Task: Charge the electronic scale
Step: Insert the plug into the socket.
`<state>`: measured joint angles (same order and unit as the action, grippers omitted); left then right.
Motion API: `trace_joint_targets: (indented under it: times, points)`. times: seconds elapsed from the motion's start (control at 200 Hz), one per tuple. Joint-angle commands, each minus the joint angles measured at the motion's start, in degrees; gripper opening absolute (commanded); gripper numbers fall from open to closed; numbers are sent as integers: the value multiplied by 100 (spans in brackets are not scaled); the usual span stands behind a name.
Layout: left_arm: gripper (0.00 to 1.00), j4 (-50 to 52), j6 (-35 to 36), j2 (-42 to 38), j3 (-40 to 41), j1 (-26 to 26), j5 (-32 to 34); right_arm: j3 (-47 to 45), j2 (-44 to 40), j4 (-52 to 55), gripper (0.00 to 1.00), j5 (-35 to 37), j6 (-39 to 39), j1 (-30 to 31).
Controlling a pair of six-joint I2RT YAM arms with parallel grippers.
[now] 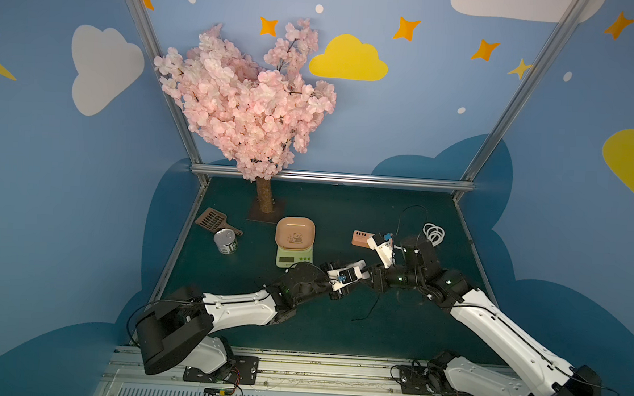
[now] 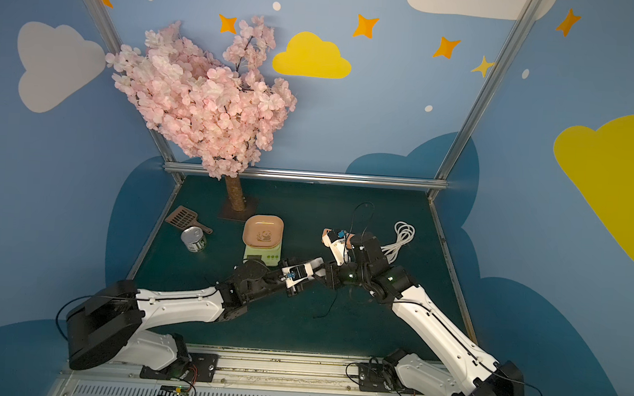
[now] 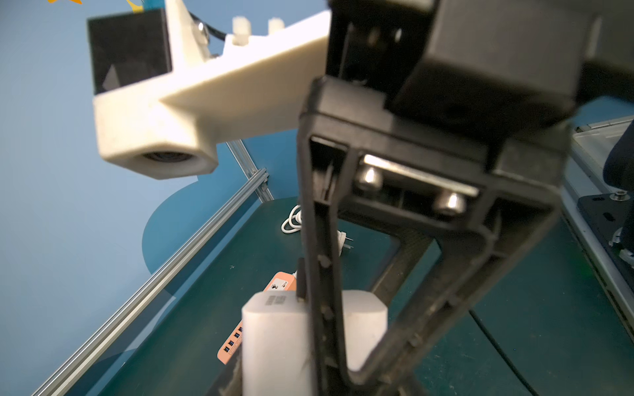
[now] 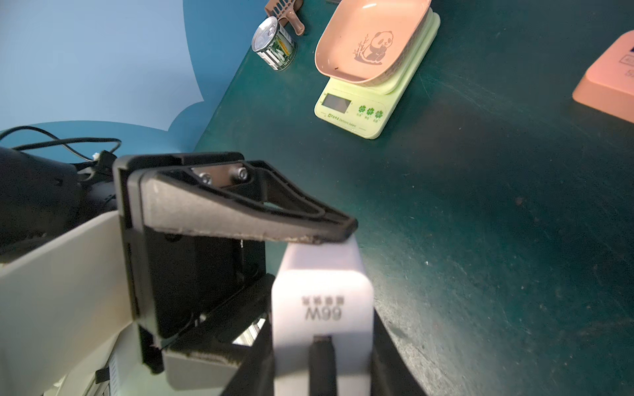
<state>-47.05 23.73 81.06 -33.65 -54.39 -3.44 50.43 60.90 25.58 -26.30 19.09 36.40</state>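
Observation:
The electronic scale (image 1: 293, 259) (image 2: 263, 254) (image 4: 356, 113) is pale green with a peach-pink panda tray (image 4: 374, 41) and stands mid-table, untouched. Both grippers meet to its right over a white charger block (image 1: 359, 265) (image 3: 274, 343) (image 4: 322, 295) marked 66W. My left gripper (image 1: 360, 271) (image 3: 308, 346) is shut on the block, one finger (image 4: 260, 223) lying across its top. My right gripper (image 1: 372, 274) (image 4: 322, 346) is shut on its two sides. A black cable plug (image 4: 322, 363) sits in the block's port.
A salmon-orange power strip (image 1: 360, 238) (image 3: 233, 343) (image 4: 607, 79) lies behind the grippers, a coiled white cable (image 1: 434, 233) (image 2: 403, 236) at back right. A tin can (image 1: 225, 241), a brown scoop (image 1: 214, 221) and the blossom tree's trunk (image 1: 264, 199) stand left. A thin black cable (image 1: 366, 315) trails in front.

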Motion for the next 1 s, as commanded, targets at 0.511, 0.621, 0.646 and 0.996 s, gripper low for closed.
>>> trace_joint_targets:
  times: [0.511, 0.621, 0.646, 0.996]
  points:
    - [90, -218, -688, -968, 968, 10, 882, 1110, 1764, 374, 7, 3732, -129, -365]
    - [90, -181, -746, -1105, 1071, 7, 966, 1662, 2419, 590, 6, 4070, -80, -429]
    - [90, -165, -747, -1130, 1094, 12, 988, 1742, 2557, 610, 6, 4098, -65, -445]
    - [90, 113, -791, -1488, 1280, 10, 1130, 2589, 3917, 654, 5, 4255, -32, -636]
